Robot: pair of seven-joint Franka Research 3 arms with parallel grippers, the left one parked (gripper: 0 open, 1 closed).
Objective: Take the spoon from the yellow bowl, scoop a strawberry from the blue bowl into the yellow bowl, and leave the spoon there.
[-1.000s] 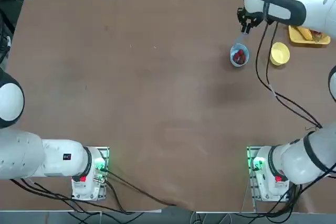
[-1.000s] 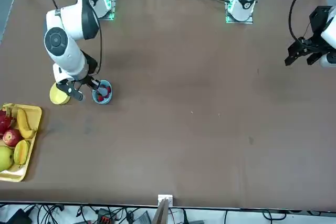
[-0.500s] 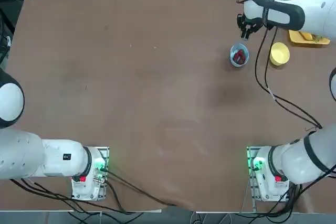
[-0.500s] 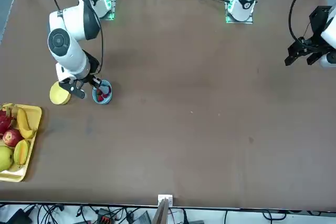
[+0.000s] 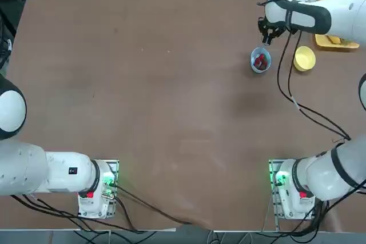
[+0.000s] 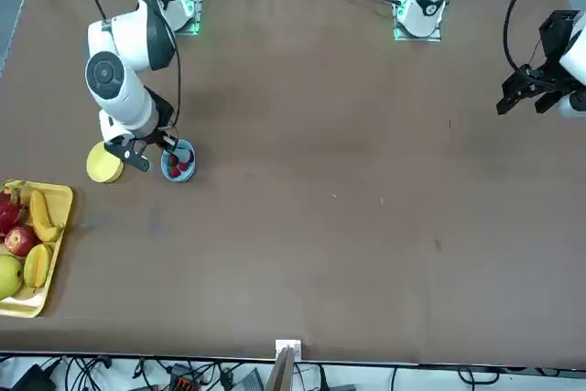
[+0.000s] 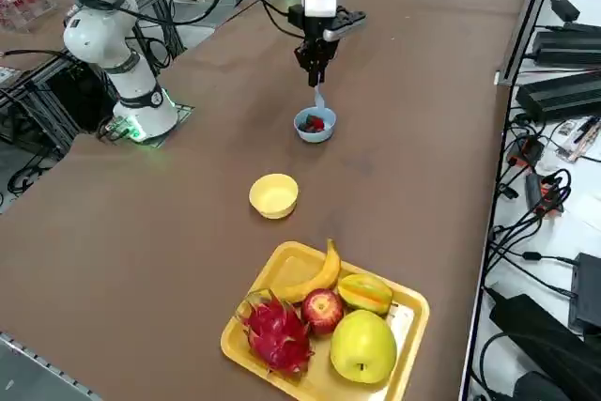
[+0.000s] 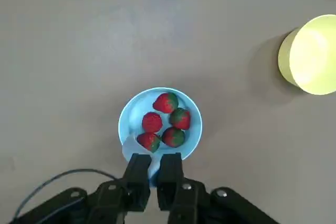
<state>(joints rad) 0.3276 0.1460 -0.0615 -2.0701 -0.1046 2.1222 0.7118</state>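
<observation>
My right gripper [image 8: 153,173] is shut on the spoon [image 8: 133,147], whose pale scoop hangs at the rim of the blue bowl [image 8: 134,115]. Several red strawberries [image 8: 166,102] lie in that bowl. In the right side view the gripper [image 7: 316,78] points down with the spoon [image 7: 320,99] just above the blue bowl [image 7: 314,135]. The yellow bowl [image 7: 274,196] stands apart from it, holding nothing. From overhead the gripper [image 5: 267,34] is at the far side of the blue bowl [image 5: 254,58], and the yellow bowl [image 5: 305,58] is to its right.
A rectangular yellow tray [image 7: 406,354] holding a banana, an apple, a dragon fruit and other fruit sits near the table's right edge, beyond the yellow bowl. My arm's black cable [image 5: 289,78] hangs beside the bowls. Brown table [image 5: 160,84] stretches left.
The right arm has shifted a little over the blue bowl, and the wrist has turned slightly. The spoon stays gripped; bowls and strawberries have not moved.
</observation>
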